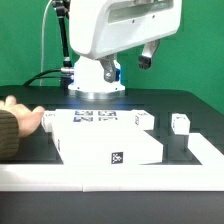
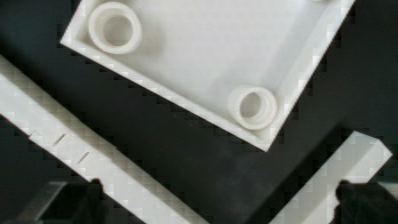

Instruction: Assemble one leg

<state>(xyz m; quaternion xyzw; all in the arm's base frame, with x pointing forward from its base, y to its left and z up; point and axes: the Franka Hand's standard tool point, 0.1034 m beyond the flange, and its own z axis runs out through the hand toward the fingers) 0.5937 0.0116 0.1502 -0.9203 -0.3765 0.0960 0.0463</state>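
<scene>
Leg point(image 1: 180, 123) on the table point(image 1: 190, 95) near the panel point(image 1: 100, 148), well below the empty, wide-open hand point(image 2: 201, 203).

The arm point(image 1: 120, 25) rises from its round base point(image 1: 95, 82) at the back and bends forward. Its bulky white gripper body fills the top middle of the exterior view, held high. In the wrist view the gripper point(image 2: 205, 203) looks straight down. Its two dark fingers point(image 2: 68, 196) are blurred at the edge of the picture and spread wide apart.
</scene>
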